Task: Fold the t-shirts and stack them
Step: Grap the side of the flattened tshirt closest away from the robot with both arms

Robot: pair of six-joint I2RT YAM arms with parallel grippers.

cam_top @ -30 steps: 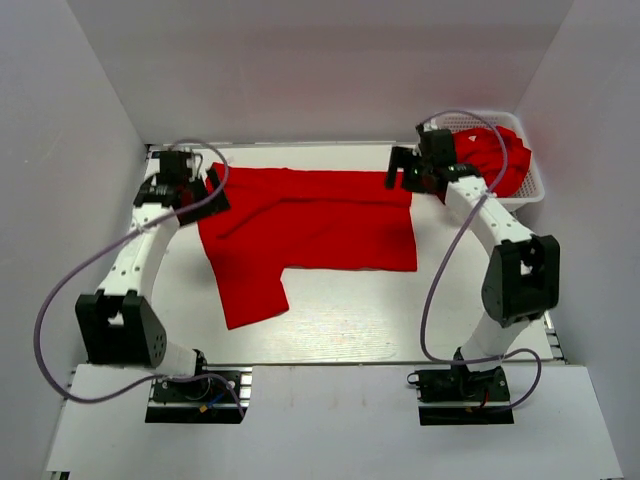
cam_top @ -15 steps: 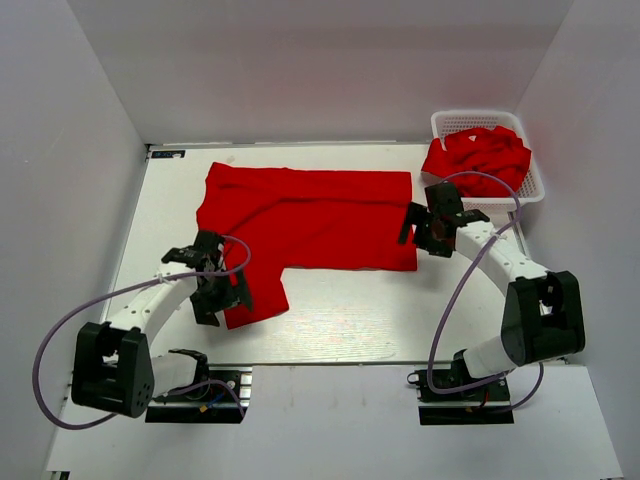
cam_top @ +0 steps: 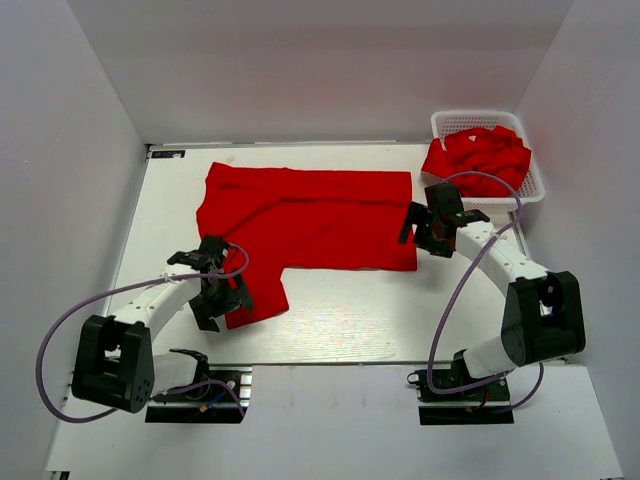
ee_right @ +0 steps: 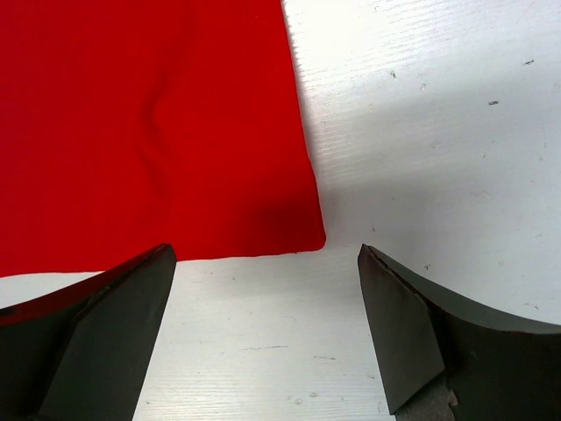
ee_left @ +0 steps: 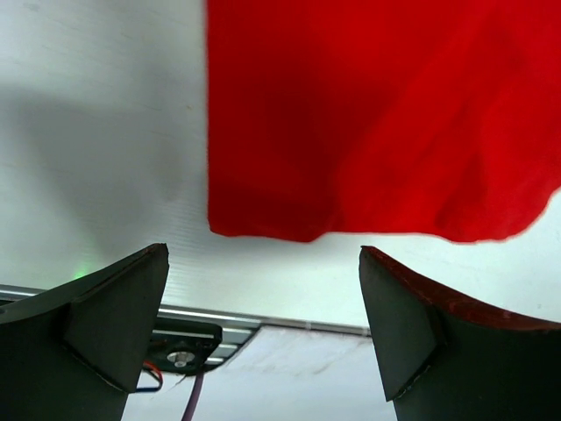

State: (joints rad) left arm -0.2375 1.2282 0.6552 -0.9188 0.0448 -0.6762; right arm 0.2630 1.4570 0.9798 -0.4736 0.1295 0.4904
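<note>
A red t-shirt lies spread flat on the white table, with one part reaching toward the near left. More crumpled red t-shirts fill the basket. My left gripper hovers open at the near end of that part; in the left wrist view the fabric's hem lies just beyond the left gripper, nothing between the fingers. My right gripper stands open at the shirt's near right corner; the right wrist view shows that corner just ahead of the right gripper, untouched.
A white lattice basket stands at the far right corner. White walls close in the table on three sides. The arm bases and a white shelf run along the near edge, whose metal rail shows in the left wrist view.
Both arms have swung from the shirt's far edge to its near side. Over the last half second the left gripper crept slightly nearer; the right barely moved. Both stayed open.
</note>
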